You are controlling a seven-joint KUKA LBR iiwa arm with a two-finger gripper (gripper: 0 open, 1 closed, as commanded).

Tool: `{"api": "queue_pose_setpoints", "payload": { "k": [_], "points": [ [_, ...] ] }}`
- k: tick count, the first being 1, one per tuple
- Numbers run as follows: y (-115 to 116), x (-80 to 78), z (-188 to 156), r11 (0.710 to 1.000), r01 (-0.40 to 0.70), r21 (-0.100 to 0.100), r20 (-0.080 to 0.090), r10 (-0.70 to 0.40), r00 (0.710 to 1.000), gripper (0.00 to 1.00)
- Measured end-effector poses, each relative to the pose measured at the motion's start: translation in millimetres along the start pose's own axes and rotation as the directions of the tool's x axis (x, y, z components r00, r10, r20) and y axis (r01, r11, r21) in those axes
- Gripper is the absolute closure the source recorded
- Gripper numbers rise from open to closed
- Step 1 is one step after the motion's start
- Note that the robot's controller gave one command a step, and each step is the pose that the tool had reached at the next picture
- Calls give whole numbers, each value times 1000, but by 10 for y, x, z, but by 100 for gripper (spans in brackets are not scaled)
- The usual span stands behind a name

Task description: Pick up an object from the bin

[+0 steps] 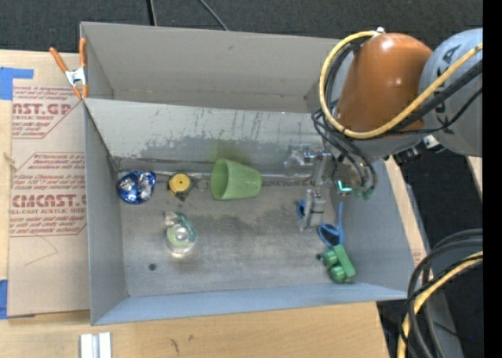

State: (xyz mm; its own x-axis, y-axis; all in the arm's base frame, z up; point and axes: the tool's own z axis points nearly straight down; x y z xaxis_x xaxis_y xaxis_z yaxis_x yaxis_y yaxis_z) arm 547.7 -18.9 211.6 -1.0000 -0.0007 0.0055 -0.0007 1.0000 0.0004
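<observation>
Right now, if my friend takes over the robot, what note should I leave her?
Pincer: low in the right part of the bin; open or shut cannot be told.
Nearest things: small blue piece just beside it, green knobbly toy in the near right corner.
Further off: green cup lying on its side mid-bin, yellow disc, shiny blue ball, clear round thing on the left.
Done: nothing lifted yet.
Left: grip one thing and lift it out.
</observation>
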Motion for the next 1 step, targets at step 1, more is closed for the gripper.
{"api": "queue_pose_setpoints", "payload": {
  "k": [1],
  "points": [
    [-608,-91,887,999,-36,1,1,36,999,0]
  ]
}}
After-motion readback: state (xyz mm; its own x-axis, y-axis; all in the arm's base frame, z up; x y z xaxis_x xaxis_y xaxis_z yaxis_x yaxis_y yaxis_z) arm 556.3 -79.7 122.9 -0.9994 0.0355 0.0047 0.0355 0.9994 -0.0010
